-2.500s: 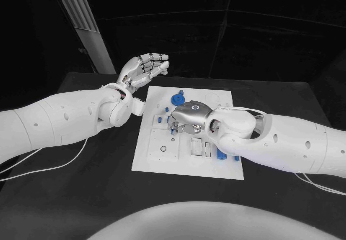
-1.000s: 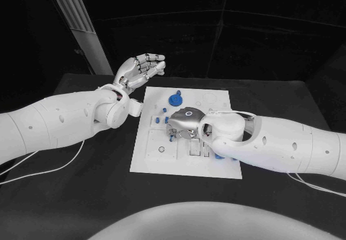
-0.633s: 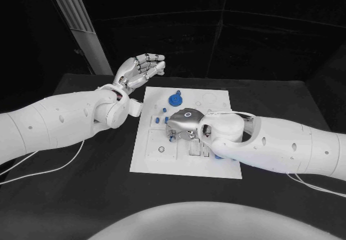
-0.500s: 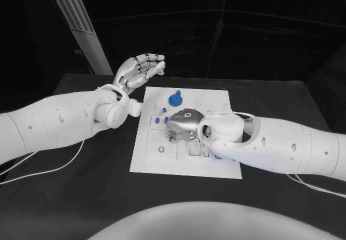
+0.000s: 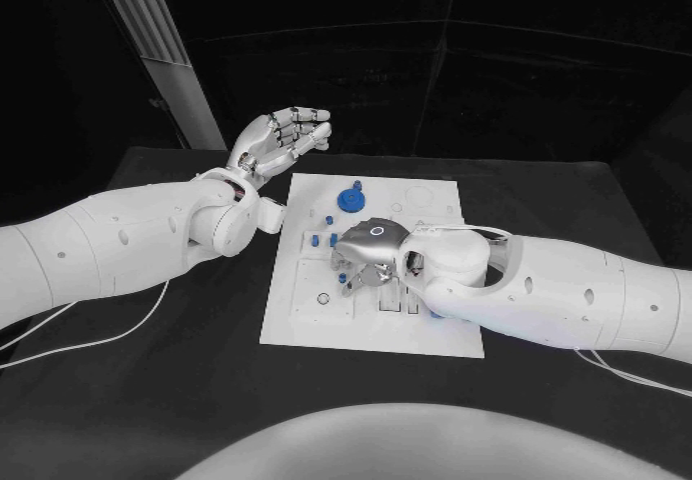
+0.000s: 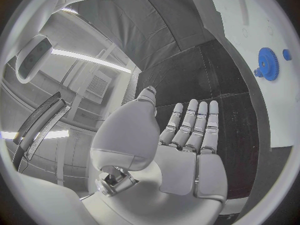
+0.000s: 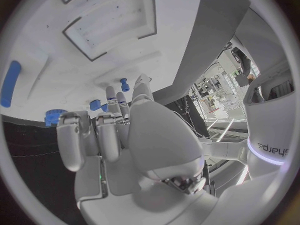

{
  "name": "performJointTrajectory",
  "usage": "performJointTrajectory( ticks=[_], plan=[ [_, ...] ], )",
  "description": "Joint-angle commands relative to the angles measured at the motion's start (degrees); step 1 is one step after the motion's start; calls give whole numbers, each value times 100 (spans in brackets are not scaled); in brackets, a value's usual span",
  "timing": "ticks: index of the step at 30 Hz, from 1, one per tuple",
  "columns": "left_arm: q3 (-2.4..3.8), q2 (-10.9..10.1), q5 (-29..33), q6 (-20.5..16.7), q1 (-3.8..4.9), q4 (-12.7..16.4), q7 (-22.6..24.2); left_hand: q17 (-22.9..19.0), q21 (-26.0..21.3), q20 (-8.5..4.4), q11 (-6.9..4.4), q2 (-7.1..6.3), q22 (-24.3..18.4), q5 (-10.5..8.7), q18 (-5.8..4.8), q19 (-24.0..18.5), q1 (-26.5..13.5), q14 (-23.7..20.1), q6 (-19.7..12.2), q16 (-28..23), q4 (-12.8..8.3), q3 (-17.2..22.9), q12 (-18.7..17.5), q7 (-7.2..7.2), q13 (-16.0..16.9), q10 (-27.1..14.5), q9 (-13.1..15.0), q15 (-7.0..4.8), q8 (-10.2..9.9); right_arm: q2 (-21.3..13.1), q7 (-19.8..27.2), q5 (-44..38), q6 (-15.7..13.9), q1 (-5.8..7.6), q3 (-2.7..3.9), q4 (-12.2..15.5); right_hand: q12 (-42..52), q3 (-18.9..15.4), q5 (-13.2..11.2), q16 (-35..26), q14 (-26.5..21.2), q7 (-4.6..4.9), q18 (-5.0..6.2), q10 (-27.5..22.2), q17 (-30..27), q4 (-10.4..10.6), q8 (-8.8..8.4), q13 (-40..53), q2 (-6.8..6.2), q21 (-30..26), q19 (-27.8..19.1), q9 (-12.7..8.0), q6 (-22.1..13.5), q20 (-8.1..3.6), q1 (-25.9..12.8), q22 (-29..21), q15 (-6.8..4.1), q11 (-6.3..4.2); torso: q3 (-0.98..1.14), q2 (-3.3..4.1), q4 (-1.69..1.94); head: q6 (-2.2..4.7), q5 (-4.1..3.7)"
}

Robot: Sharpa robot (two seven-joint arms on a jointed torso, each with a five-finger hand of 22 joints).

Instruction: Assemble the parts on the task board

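Right hand [image 5: 372,250] low over task board [image 5: 310,325] middle, fingers [image 7: 119,127] curled near small blue parts [image 7: 97,105]; grasp unclear, possibly empty. Left hand [image 5: 281,140] beyond board's far-left corner, fingers apart, empty. Advice: align part before pressing.

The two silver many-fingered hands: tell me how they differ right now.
The left hand is raised beyond the far left corner of the white task board; the right hand is down over the board's middle. The left hand's fingers lie apart, holding nothing; the right hand's fingers reach toward small blue parts, and any grip is unclear. Both are silver, on white arms.
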Motion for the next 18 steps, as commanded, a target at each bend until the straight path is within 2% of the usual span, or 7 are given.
performJointTrajectory(
  ticks=[1, 2, 6, 9, 11, 16, 18],
  plan=[
    [4, 2, 20, 62, 9, 7, 993, -17, -29, -9, -9, 62, -8, 39, -81, 35, 0, -26, -34, 19, -13, -37, 32, 791, -9, -43, -10, 2, 44, -51, -47, -37, -587, -2, 0, 47, 11, 36, 15, 14, 596, 19, -33, -99, 1505, -4, -22, 11, -67, -15, 565, 10, -67, 69, -160, 1494, 59, 8, 2, 1, -1, 0, -6],
    [4, 1, 20, 63, 9, 7, 993, -17, -29, -9, -9, 62, -8, 39, -81, 35, 0, -26, -34, 19, -13, -37, 32, 791, -9, -43, -10, 2, 44, -67, -41, -37, -685, -5, -1, 57, 16, 61, 17, 14, 596, 22, -32, -117, 1505, 0, -21, 13, -99, -18, 562, 12, -79, 77, -209, 1492, 61, 12, 3, 0, -2, 0, -7],
    [4, -9, 20, 67, 9, 10, 992, -17, -29, -9, -9, 62, -8, 39, -81, 35, 0, -26, -34, 19, -13, -37, 32, 791, -9, -43, -10, 2, 44, -271, 50, 73, -1419, -23, -1, 189, 78, 349, 16, 14, 596, 12, -28, -132, 1505, -2, 17, 27, -275, -31, 552, 32, -46, 95, -419, 1486, 44, -4, 6, -3, -9, 10, -6],
    [4, -17, 20, 68, 8, 8, 989, -17, -29, -9, -9, 62, -8, 39, -82, 35, 0, -27, -35, 19, -13, -38, 33, 791, -9, -43, -10, 2, 44, -510, 140, 388, -1838, -24, 2, 355, 111, 483, 15, 14, 596, -11, -25, -107, 1505, -6, 45, 31, -297, -39, 547, 44, 14, 83, -452, 1482, 33, -18, 2, -12, -12, 19, -4],
    [4, -13, 20, 68, 6, -6, 985, -19, -29, -9, -9, 63, -9, 39, -82, 35, 0, -27, -36, 21, -13, -39, 35, 791, -10, -44, -10, 2, 46, -800, 254, 881, -2135, 5, 6, 540, 120, 529, 15, 14, 596, -18, -31, -103, 1505, -14, 51, 31, -274, -21, 561, 46, 30, 79, -438, 1491, 29, -23, -5, -18, -3, 26, -28],
    [4, -11, 20, 69, -4, -19, 988, -21, -30, -9, -9, 64, -9, 39, -82, 35, 0, -28, -37, 22, -12, -40, 37, 791, -10, -44, -11, 2, 47, -1251, 501, 1880, -2325, 200, 10, 686, 125, 618, 14, 14, 596, -7, -37, -125, 1505, -41, 20, 24, -207, -1, 577, 33, -12, 73, -370, 1500, 28, -18, 3, -12, -20, 41, -37],
    [4, -7, 21, 70, -9, -26, 986, -21, -30, -9, -9, 64, -9, 39, -82, 35, 0, -28, -37, 22, -12, -40, 37, 791, -10, -44, -11, 2, 47, -1382, 535, 2001, -2260, 259, 10, 670, 118, 623, 14, 14, 596, 2, -34, -150, 1505, -40, 4, 21, -207, -11, 569, 26, -42, 75, -370, 1495, 33, -9, 3, -14, -4, 42, -63]
  ],
)
